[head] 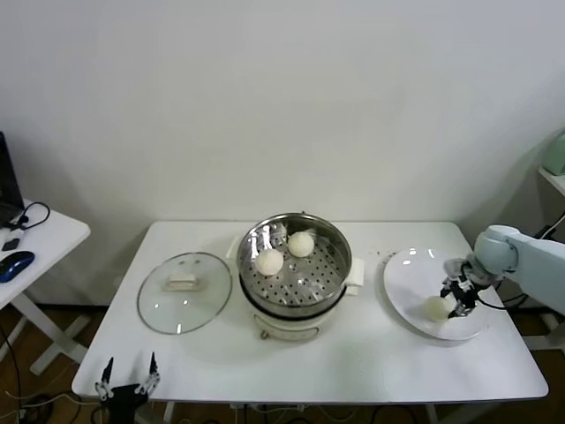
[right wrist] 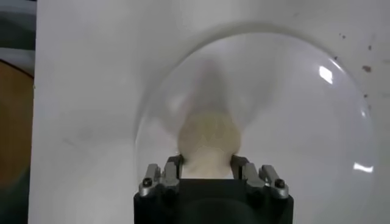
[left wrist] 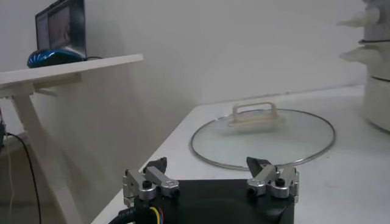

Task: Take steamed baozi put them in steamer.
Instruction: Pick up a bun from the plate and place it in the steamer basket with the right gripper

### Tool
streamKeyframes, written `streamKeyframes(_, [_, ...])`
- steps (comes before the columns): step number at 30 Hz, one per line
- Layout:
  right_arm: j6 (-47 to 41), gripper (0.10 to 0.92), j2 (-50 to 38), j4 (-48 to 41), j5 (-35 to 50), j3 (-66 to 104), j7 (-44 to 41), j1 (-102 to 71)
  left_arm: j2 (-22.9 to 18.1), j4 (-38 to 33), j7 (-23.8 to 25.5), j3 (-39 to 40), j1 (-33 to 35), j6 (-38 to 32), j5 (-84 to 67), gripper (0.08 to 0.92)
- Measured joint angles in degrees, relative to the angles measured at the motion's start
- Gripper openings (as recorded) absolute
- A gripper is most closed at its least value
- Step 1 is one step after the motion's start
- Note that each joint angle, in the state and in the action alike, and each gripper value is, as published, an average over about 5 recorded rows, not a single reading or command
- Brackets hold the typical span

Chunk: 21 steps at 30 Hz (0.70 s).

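Two steamed baozi (head: 269, 261) (head: 301, 244) lie inside the shiny steel steamer (head: 334, 284) at the table's middle. Another baozi (head: 435, 307) rests on the white plate (head: 408, 265) at the right. My right gripper (head: 455, 300) is down on the plate and shut on that bun. In the right wrist view the baozi (right wrist: 208, 143) fills the gap of the right gripper (right wrist: 207, 162), and both fingers (right wrist: 173, 165) press its sides over the plate (right wrist: 292, 109). My left gripper (head: 128, 375) is parked open at the table's front left edge.
A flat glass lid (head: 159, 305) with a cream handle lies left of the steamer; the left wrist view shows this lid (left wrist: 286, 137) beyond the left gripper (left wrist: 207, 164). A side table (head: 53, 234) with a mouse stands at far left.
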Motion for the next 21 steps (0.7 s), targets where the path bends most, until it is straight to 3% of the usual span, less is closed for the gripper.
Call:
streamKeyframes(11, [3.3,0.526,0.1,7.4,7.0,-9.3,-2.7,17.8,-0.7,-0.7,-0.2,0.0,0.4,0.3,1.3,0.823])
streamKeyframes(21, [9.2,0.526,6.1,14.9,12.6,-10.8,-5.0,35.3,-1.2,-1.8,-0.5,0.1,0.5,0.8,1.8,0.823])
